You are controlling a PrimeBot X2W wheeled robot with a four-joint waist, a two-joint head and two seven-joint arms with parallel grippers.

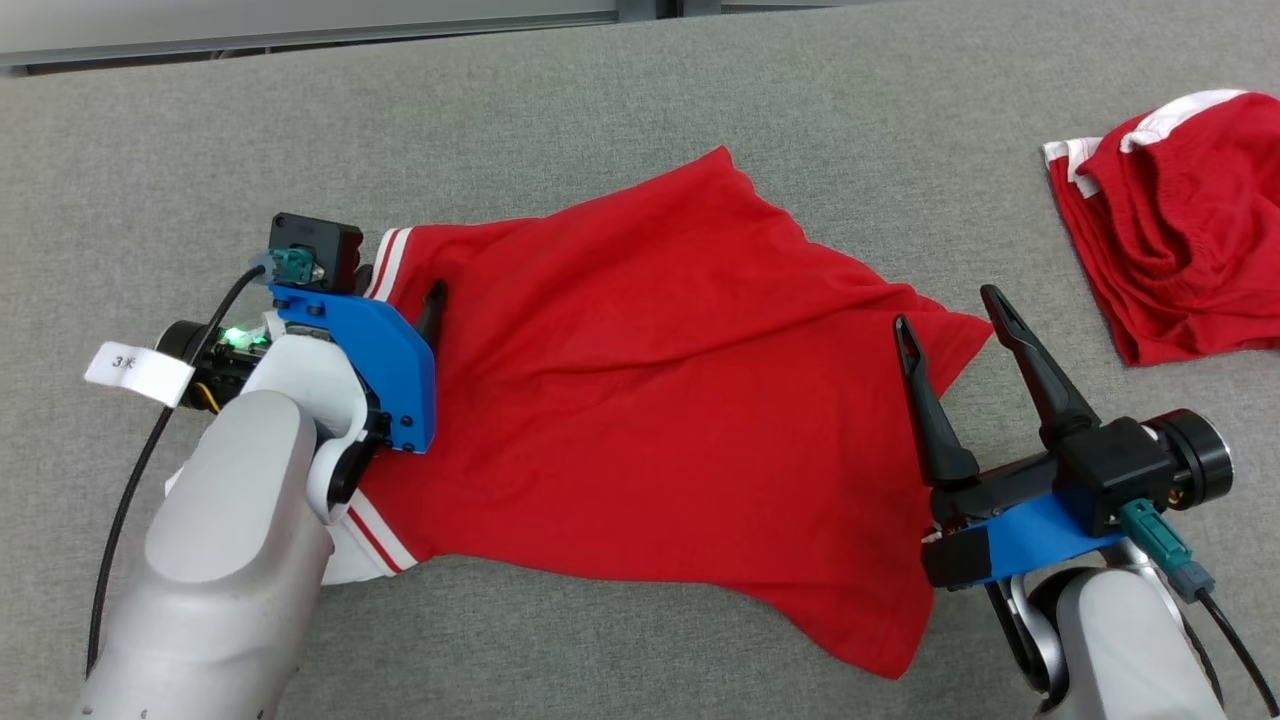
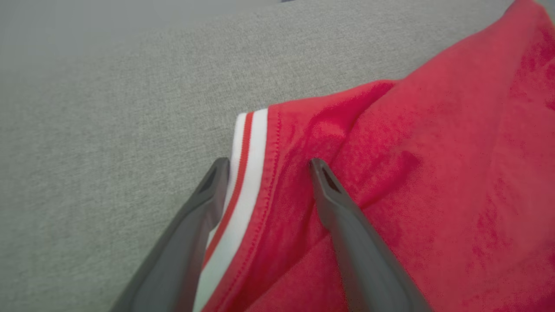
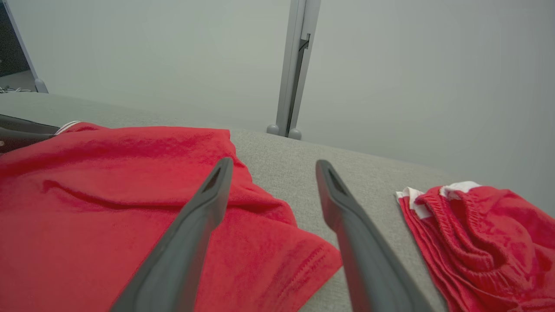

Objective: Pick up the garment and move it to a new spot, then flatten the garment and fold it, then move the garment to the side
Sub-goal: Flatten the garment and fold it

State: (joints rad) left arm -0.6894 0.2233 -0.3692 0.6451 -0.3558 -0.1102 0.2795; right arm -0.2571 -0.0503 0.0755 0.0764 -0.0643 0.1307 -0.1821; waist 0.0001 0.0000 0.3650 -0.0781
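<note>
A red garment [image 1: 660, 400] with white-and-red striped sleeve cuffs lies spread and wrinkled across the grey fabric surface [image 1: 620, 110]. My left gripper [image 1: 400, 290] stands open over its left edge; in the left wrist view the two fingers straddle the striped cuff [image 2: 247, 173] of the garment [image 2: 412, 173], nothing pinched. My right gripper [image 1: 950, 320] is open above the garment's right corner, fingers apart. In the right wrist view that gripper [image 3: 273, 167] hovers over the corner of the garment [image 3: 108, 203] and bare surface.
A second red garment [image 1: 1170, 230] with white trim lies bunched at the far right, also seen as a red heap [image 3: 485, 238] in the right wrist view. A pale wall and a grey post [image 3: 295, 69] stand beyond the surface's far edge.
</note>
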